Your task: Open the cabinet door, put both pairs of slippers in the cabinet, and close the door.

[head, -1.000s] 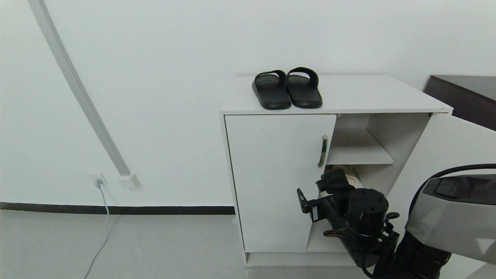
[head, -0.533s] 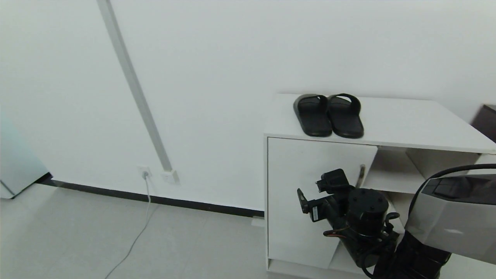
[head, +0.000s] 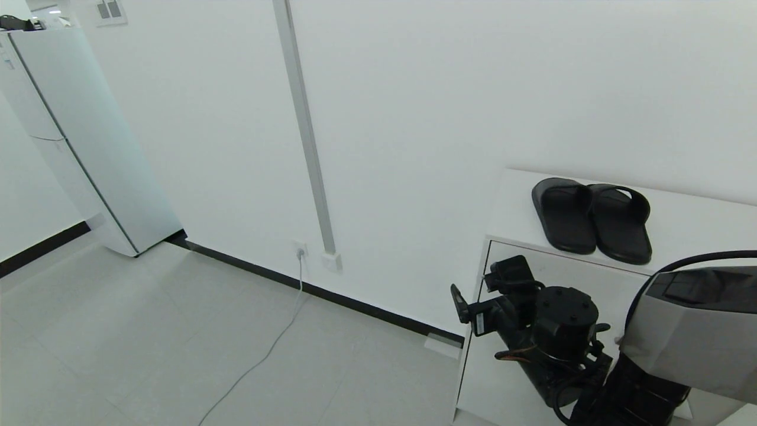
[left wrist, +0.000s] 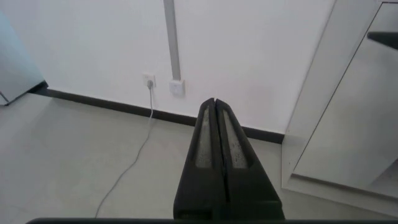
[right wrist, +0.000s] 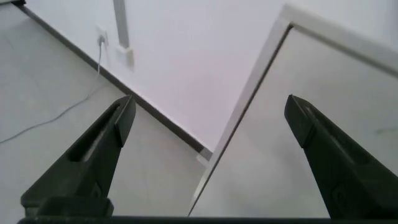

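A pair of black slippers (head: 591, 219) lies side by side on top of the white cabinet (head: 698, 225) at the right edge of the head view. My right arm (head: 532, 319) is held low in front of the cabinet's left door. In the right wrist view my right gripper (right wrist: 210, 102) is open with nothing between its fingers, facing the cabinet's corner (right wrist: 311, 143) and the wall. My left gripper (left wrist: 214, 102) is shut and empty, pointing at the wall beside the cabinet (left wrist: 348, 124).
A white refrigerator (head: 77, 136) stands at the far left. A grey cable duct (head: 307, 142) runs down the wall to a socket (head: 300, 251), and a white cable (head: 260, 361) trails across the tiled floor. Open floor lies left of the cabinet.
The whole head picture has swung left, so the camera has turned; the cabinet now sits at the right edge and its open right side is out of frame. My right arm keeps its pose.
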